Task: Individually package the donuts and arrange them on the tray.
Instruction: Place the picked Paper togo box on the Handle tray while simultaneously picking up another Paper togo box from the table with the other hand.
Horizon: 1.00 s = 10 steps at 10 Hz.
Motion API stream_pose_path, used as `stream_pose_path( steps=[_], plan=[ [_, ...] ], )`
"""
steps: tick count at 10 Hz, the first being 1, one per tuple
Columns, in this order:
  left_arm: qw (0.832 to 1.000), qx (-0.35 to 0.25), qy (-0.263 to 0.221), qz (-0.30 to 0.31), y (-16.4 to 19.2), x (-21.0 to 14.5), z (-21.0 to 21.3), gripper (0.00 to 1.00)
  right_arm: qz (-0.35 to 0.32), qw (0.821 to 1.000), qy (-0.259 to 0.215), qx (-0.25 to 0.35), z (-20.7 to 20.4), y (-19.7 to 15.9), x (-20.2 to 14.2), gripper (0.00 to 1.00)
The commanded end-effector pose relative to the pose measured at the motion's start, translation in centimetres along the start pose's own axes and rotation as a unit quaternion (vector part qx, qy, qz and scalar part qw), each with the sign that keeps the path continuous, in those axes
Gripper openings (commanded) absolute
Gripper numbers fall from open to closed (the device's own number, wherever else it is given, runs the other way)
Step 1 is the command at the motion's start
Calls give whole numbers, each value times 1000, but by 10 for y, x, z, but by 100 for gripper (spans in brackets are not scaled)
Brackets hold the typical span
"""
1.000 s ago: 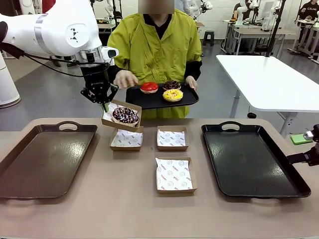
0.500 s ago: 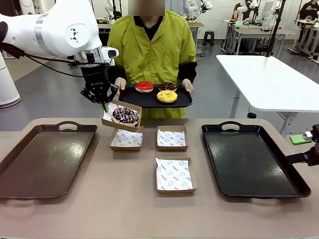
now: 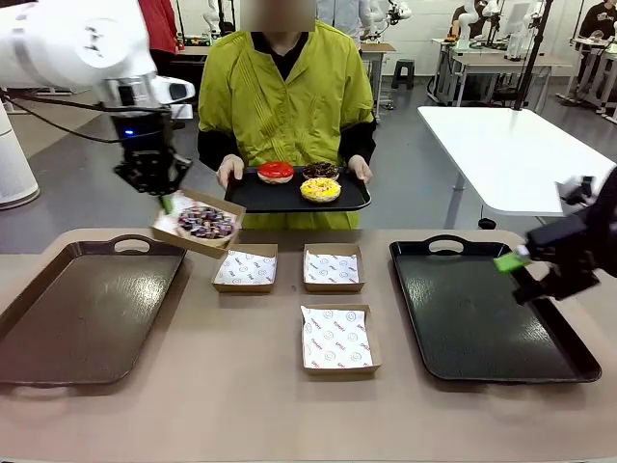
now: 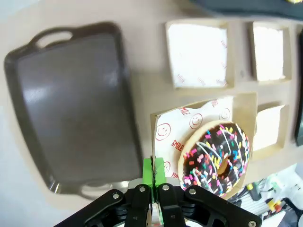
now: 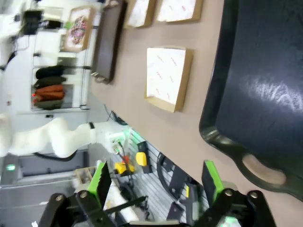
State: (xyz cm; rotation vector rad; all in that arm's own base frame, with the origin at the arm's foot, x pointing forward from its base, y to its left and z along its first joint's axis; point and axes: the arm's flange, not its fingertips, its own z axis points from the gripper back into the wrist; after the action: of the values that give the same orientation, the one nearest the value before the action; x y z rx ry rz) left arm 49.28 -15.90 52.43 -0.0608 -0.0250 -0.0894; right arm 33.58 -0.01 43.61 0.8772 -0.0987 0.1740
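read in red on the white paper liner (image 4: 173, 127) of the cardboard box (image 4: 244, 111), beside the dark brown donut (image 4: 215, 158): "smile", set among small smiley-face marks. similar red print on the liners in the three table boxes (image 3: 334, 267), too small to make out.

The dark donut (image 4: 230, 150) bears multicolour sprinkles; its tan box (image 4: 245, 113) holds white paper (image 4: 173, 130) printed red.

I see a white table (image 3: 525, 159) standing on a grey floor (image 3: 77, 207); behind that table are more grey desks (image 3: 482, 68), to its left a dark stool (image 3: 403, 72), beyond it a pale wall (image 3: 424, 29)
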Motion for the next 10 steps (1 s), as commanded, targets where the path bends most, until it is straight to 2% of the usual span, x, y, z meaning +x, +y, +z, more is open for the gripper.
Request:
stream_pose_path(
  steps=[1, 4, 6, 9, 10],
  plan=[
    [1000, 13, 20, -8, 37, -32, 0, 1, -6, 997, 21, -68, -29, 41, 31, 100],
    [999, 24, 32, 5, 85, -57, -8, 1, 16, 985, 14, -169, -83, 99, 71, 100],
    [999, 31, 20, 11, 110, -68, -25, 1, 23, 972, 26, -231, -124, 115, 81, 100],
    [999, 49, -8, -1, 123, -67, -42, 1, 25, 969, 38, -241, -153, 117, 81, 100],
    [999, 51, -18, -1, 118, -62, -40, 1, 26, 978, 48, -200, -144, 117, 76, 100]
  ],
)
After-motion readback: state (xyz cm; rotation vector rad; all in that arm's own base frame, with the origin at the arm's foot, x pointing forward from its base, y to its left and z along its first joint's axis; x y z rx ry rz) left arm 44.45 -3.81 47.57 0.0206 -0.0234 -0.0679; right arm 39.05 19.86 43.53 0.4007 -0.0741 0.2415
